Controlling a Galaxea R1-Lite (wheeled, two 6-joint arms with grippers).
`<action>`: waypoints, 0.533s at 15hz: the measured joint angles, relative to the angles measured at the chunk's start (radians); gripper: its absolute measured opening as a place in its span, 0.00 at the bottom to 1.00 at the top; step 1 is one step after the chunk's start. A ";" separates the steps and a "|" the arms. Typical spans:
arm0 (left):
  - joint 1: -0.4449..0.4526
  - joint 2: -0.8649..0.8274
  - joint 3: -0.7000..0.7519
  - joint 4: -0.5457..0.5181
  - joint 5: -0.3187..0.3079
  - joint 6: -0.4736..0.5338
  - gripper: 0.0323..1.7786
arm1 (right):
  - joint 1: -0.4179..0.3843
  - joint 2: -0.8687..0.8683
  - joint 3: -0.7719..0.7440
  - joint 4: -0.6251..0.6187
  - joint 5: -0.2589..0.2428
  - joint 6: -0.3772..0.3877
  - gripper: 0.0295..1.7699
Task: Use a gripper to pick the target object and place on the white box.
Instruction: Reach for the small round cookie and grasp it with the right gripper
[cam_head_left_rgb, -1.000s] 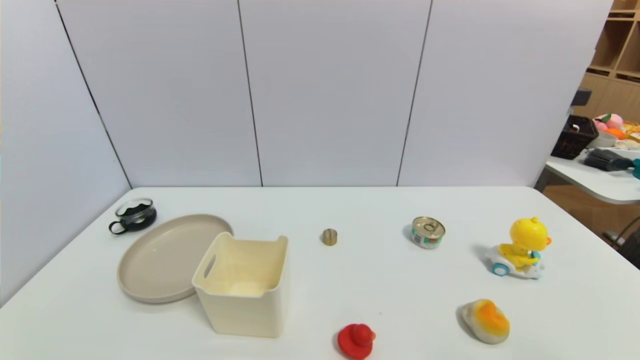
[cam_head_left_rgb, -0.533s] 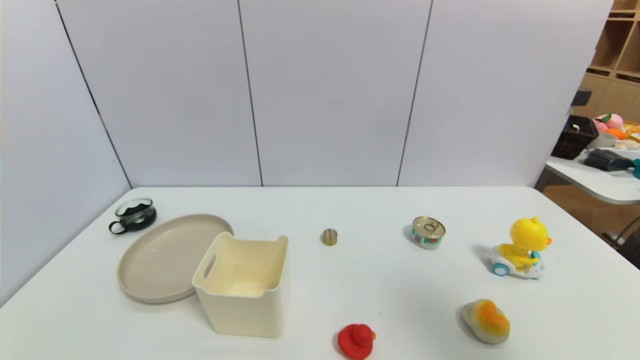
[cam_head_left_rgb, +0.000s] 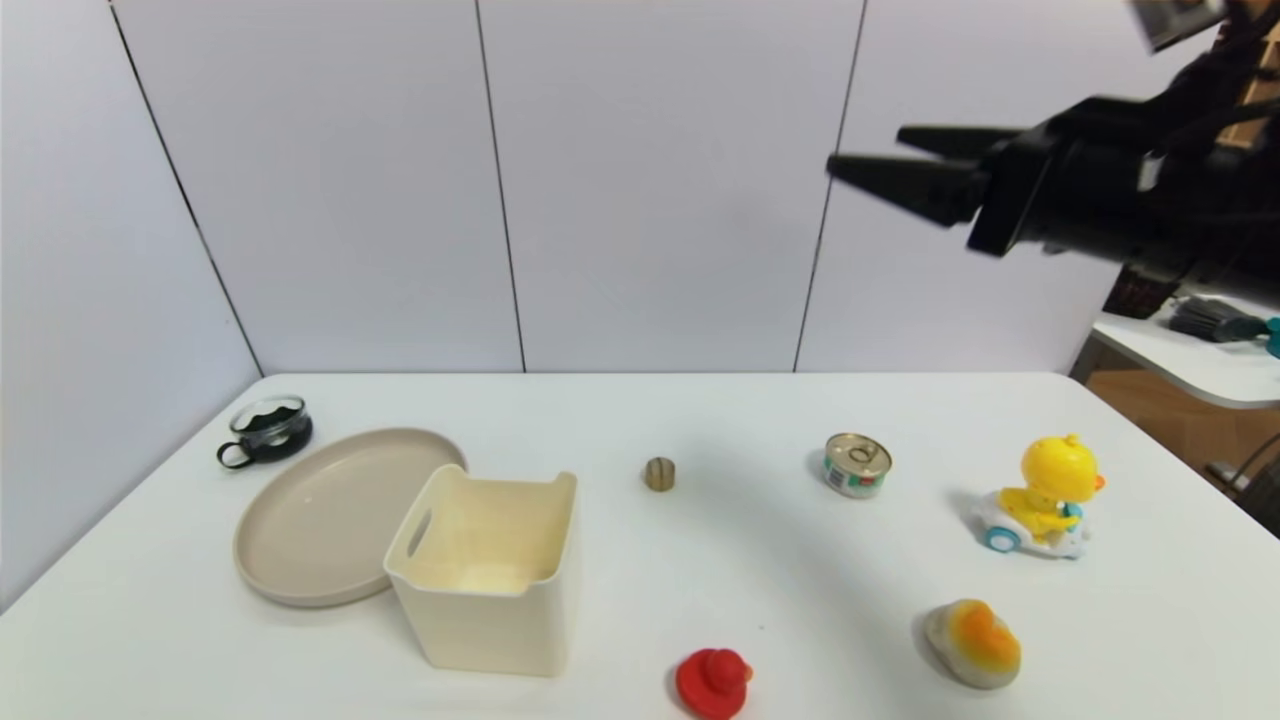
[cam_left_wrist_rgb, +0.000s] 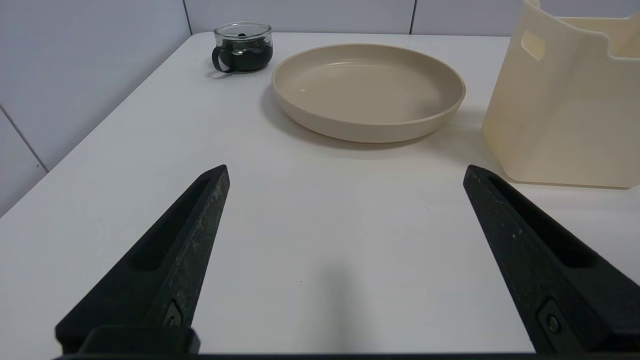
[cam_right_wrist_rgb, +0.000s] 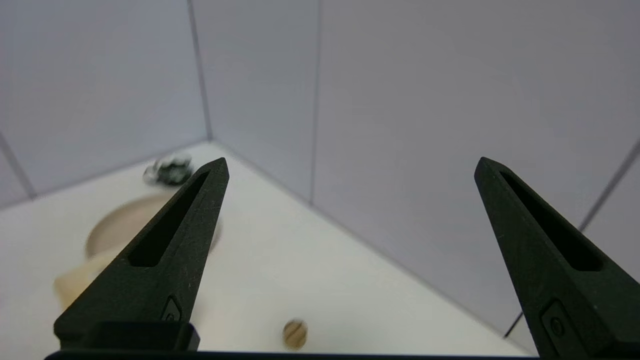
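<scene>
The target object (cam_head_left_rgb: 659, 474), a tiny olive-brown striped cylinder, stands alone mid-table, to the right of the cream-white box (cam_head_left_rgb: 490, 630). My right gripper (cam_head_left_rgb: 865, 150) hangs high above the table at the upper right, open and holding nothing, its fingers pointing left. In the right wrist view the gripper (cam_right_wrist_rgb: 352, 160) is open, and the cylinder (cam_right_wrist_rgb: 294, 334) lies far below it. My left gripper (cam_left_wrist_rgb: 345, 170) is open and low over bare table near the front left, with the box (cam_left_wrist_rgb: 565, 115) beside it. The left gripper is not in the head view.
A beige round plate (cam_head_left_rgb: 320, 515) lies just off the box's left side, with a glass cup (cam_head_left_rgb: 268, 430) behind it. A tin can (cam_head_left_rgb: 857, 465), a yellow duck car (cam_head_left_rgb: 1045, 500), an orange-grey stone (cam_head_left_rgb: 972, 642) and a red duck (cam_head_left_rgb: 712, 682) lie to the right and front.
My right arm has swung into the head view at the upper right, where no arm showed before. Nothing on the table has moved.
</scene>
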 joint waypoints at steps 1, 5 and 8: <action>0.000 0.000 0.000 0.000 0.000 0.000 0.95 | 0.005 0.037 0.012 0.051 0.046 -0.027 0.96; 0.000 0.000 0.000 0.000 0.000 0.000 0.95 | 0.024 0.186 0.043 0.117 0.093 -0.080 0.96; 0.000 0.000 0.000 0.000 0.000 0.000 0.95 | 0.028 0.280 0.052 0.111 0.177 -0.125 0.96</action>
